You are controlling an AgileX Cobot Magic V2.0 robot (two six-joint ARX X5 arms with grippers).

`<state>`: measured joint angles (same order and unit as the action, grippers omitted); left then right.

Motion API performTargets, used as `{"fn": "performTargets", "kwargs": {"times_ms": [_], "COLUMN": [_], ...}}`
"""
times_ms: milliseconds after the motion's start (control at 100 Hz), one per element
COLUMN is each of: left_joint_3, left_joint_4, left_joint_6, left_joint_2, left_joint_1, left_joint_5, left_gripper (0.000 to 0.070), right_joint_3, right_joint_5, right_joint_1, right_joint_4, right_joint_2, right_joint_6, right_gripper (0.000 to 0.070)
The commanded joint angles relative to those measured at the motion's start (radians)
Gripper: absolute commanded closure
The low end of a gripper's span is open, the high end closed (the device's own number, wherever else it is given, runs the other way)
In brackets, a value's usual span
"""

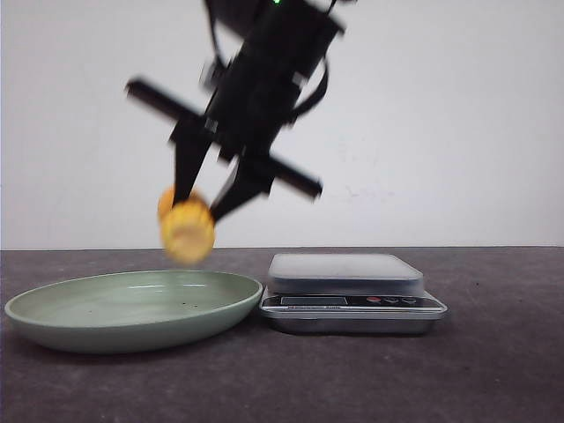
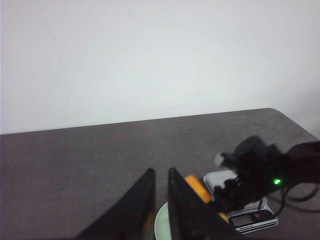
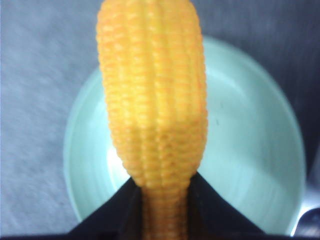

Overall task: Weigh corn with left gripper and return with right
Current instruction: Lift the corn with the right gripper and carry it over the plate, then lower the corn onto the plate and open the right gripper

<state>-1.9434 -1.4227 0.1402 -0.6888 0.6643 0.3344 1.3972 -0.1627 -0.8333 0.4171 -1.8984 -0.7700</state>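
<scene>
Above the green plate (image 1: 132, 308), the corn (image 1: 187, 231) hangs in the air, clamped between the fingers of the right gripper (image 1: 203, 210), its pale cut end facing the front camera. That arm comes down at a slant from the top of the front view and is smeared by motion, so its outline and the corn's are soft. The plate sits on the dark surface (image 1: 493, 370) at the left, and just beside it to the right stands a kitchen scale (image 1: 351, 291) with a grey platform and a small display on its front; whether plate and scale touch cannot be told.

From the right wrist view the corn (image 3: 152, 110) fills the middle of the frame, its ribbed rows running away from the fingers (image 3: 210, 210), and it covers much of the plate (image 3: 250, 150) below.

The left gripper (image 2: 159, 200) shows in its own view with the fingers close together, only a narrow gap between them, nothing seen between; whether it is fully clenched I cannot tell. Beyond it lie a sliver of plate rim (image 2: 161, 225), a bit of corn (image 2: 196, 186), the right arm's dark body (image 2: 260, 170) with a green light, and the scale (image 2: 245, 215), partly hidden behind that arm.
</scene>
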Motion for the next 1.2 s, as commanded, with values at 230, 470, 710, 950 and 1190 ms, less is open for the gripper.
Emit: {"fn": "performTargets", "kwargs": {"times_ms": [230, 470, 710, 950, 1190], "left_joint_3": [-0.015, -0.012, -0.012, -0.011, 0.017], "left_joint_4": [-0.049, -0.049, -0.049, -0.049, -0.049], "left_joint_6": [0.000, -0.021, -0.068, -0.068, -0.069], "left_joint_2": [-0.010, -0.010, -0.010, -0.010, -0.010], "left_joint_1": [0.006, 0.006, 0.006, 0.006, 0.006], "left_joint_5": [-0.002, -0.002, -0.002, -0.002, -0.002], "left_gripper": [0.0700, 0.0700, 0.0700, 0.0700, 0.0700], "right_joint_3": [0.021, 0.021, 0.035, 0.040, 0.038], "right_joint_5": [0.013, 0.006, 0.016, 0.324, 0.664], "right_joint_1": [-0.038, -0.049, -0.021, 0.002, -0.057], "right_joint_4": [0.032, 0.030, 0.031, 0.051, 0.179], "right_joint_2": [-0.039, -0.029, 0.120, 0.455, 0.776], "right_joint_6": [-0.065, -0.061, 0.056, 0.283, 0.661], "right_gripper": [0.0487, 0.0201, 0.0207, 0.0574, 0.0690]}}
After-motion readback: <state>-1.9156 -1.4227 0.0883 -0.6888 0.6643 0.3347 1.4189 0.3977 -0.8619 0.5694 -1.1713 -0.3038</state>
